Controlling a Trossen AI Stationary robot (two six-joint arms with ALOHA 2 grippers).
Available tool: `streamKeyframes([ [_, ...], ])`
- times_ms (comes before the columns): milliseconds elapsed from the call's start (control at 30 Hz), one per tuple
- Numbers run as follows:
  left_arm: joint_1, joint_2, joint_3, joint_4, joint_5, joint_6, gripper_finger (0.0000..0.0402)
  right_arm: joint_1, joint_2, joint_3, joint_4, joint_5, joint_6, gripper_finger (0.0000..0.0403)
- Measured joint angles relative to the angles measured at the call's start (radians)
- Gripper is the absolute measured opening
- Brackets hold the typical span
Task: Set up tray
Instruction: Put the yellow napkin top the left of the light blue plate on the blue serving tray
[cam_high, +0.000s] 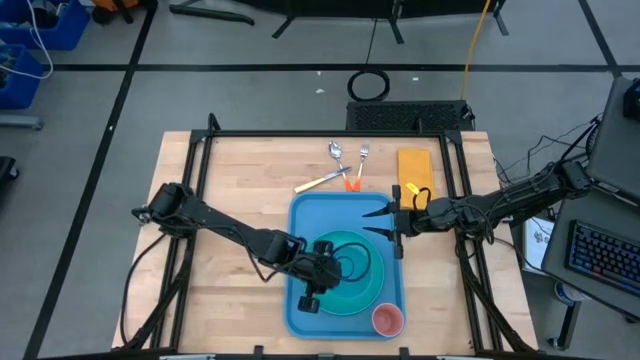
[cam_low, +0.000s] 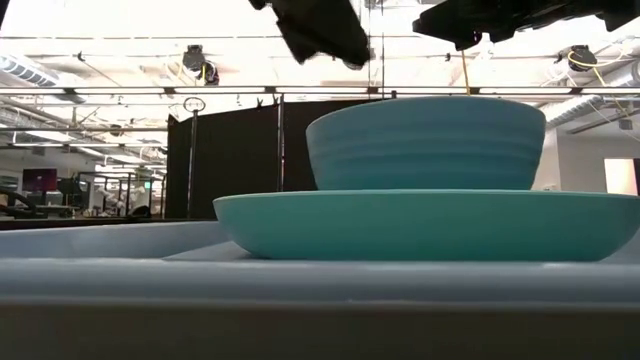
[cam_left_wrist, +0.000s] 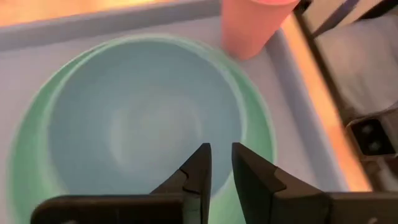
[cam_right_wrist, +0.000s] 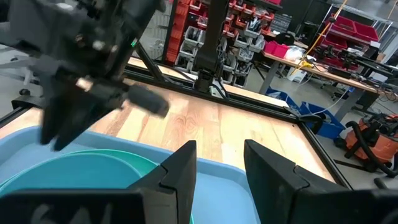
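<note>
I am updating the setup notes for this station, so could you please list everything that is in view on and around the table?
tray: one, light blue, on the wooden table's middle
plate: one, turquoise, on the tray
bowl: one, turquoise, on the plate
cup: one, pink, in the tray's near right corner beside the plate
spoon: one, metal, on the table beyond the tray
fork: one, metal with an orange handle, beside the spoon
yellow utensil: one, lying by the tray's far edge
napkin: one, yellow-orange, right of the cutlery
table: one, light wood
left gripper: one, dark, over the bowl, fingers slightly apart, empty
right gripper: one, dark, over the tray's right side, open, empty
</note>
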Motion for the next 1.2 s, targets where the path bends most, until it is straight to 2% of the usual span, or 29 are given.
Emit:
streamKeyframes([
  [200, -0.030, -0.070, 0.000, -0.141, -0.193, -0.013, 0.0065, 0.000, 0.000, 0.000, -0.009, 0.000, 0.000, 0.0123],
  [367, -0.071, -0.080, 0.000, -0.238, -0.404, -0.053, 0.0065, 0.000, 0.000, 0.000, -0.019, 0.000, 0.012, 0.0123],
  [500, -0.091, -0.081, -0.038, -0.232, -0.481, -0.088, 0.0059, 0.000, 0.000, 0.000, -0.023, 0.000, 0.019, 0.0123],
  [633, -0.099, -0.106, -0.167, -0.204, -0.518, -0.174, 0.0023, -0.001, 0.000, 0.000, -0.025, 0.009, 0.050, 0.0123],
  [700, -0.099, -0.127, -0.241, -0.152, -0.548, -0.238, 0.0007, -0.002, 0.000, 0.000, -0.026, 0.032, 0.053, 0.0123],
  [800, -0.123, -0.191, -0.384, -0.062, -0.593, -0.323, 0.0010, -0.002, -0.001, -0.001, -0.027, 0.090, 0.052, 0.0123],
  [900, -0.156, -0.276, -0.519, 0.136, -0.656, -0.338, 0.0009, -0.008, -0.006, -0.001, -0.045, 0.140, 0.053, 0.0123],
  [1067, -0.207, -0.418, -0.739, 0.389, -0.842, -0.352, 0.0010, -0.046, -0.018, -0.001, -0.067, 0.213, 0.110, 0.0123],
  [1200, -0.219, -0.493, -0.871, 0.619, -0.912, -0.351, 0.0017, -0.116, -0.037, -0.001, -0.206, 0.215, 0.212, 0.0123],
])
